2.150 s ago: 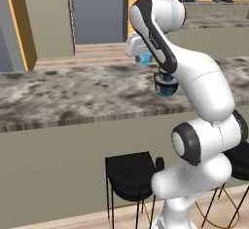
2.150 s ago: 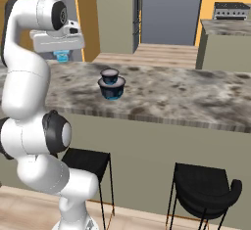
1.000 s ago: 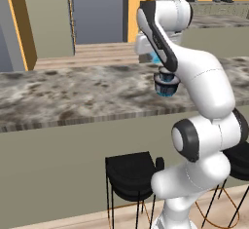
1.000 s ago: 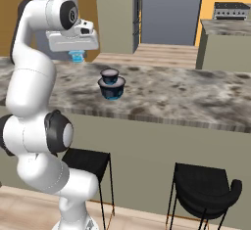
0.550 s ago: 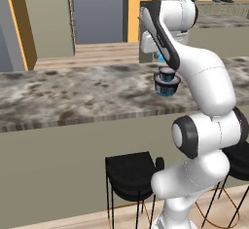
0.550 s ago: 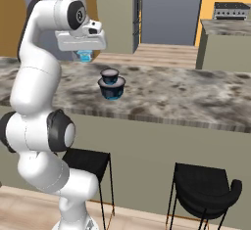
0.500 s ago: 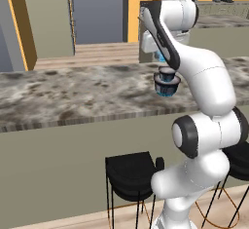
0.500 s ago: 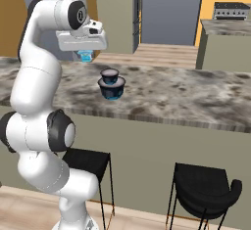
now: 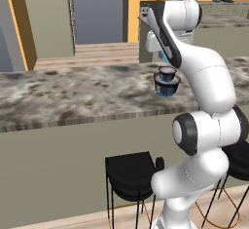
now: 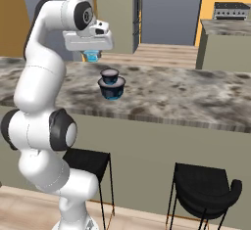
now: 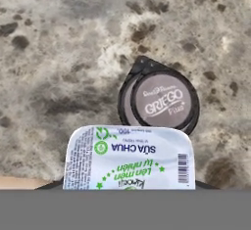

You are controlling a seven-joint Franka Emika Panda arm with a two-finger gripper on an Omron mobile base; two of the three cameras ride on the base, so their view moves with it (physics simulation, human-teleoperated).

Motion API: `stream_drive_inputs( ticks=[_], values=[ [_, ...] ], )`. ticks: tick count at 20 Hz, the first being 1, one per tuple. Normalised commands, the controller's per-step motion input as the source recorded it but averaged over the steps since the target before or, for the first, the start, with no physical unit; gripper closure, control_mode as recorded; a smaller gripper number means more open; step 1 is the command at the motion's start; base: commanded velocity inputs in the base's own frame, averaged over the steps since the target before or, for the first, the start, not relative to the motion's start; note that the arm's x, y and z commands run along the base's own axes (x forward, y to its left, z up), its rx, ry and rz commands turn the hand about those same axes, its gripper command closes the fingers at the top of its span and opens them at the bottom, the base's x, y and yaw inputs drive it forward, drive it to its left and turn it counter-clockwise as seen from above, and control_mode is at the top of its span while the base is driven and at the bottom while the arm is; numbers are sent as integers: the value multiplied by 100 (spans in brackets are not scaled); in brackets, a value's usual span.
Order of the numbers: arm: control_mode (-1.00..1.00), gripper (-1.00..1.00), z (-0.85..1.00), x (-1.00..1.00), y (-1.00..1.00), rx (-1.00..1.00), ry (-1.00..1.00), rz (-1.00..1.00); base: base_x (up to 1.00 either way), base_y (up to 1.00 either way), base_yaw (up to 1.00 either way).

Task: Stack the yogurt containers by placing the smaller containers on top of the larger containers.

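The smaller container, a tiny light-blue yogurt cup [image 10: 91, 56] with a white printed lid [image 11: 130, 158], hangs above the marble counter [image 10: 186, 94]. My gripper [image 10: 91, 53] is shut on it, and the cup hides the fingertips in the hand view. The larger container, a round dark-blue cup [image 10: 112, 84] with a grey lid [image 11: 161, 100], stands upright on the counter. In the right base view it is slightly right of and below the held cup. From the left base view the dark cup [image 9: 167, 80] sits just under the hand, with the light-blue cup [image 9: 164, 57] peeking out beside the arm.
Black stools [image 10: 205, 185] stand under the counter's front edge. Behind the counter are a doorway and a second counter with a stove [image 10: 231, 10] at the far right. Bare marble surrounds the dark cup on all sides.
The hand has carried the light-blue cup sideways across the counter toward the dark cup, which has stayed in place. The grip holds.
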Motion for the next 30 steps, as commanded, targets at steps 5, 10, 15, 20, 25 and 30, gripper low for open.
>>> stream_drive_inputs(
  ticks=[5,10,15,20,25,30],
  values=[
    [-100,100,-1,14,-16,0,0,-4,0,0,0],
    [-100,100,-5,17,-10,0,0,-4,0,0,0],
    [-100,100,-3,18,-12,0,0,-4,0,0,0],
    [-100,100,-3,14,-10,0,0,-4,0,0,0],
    [-100,100,-4,2,-3,0,0,-3,0,0,0],
    [-100,100,-17,0,0,0,0,-3,0,0,0]
  ],
)
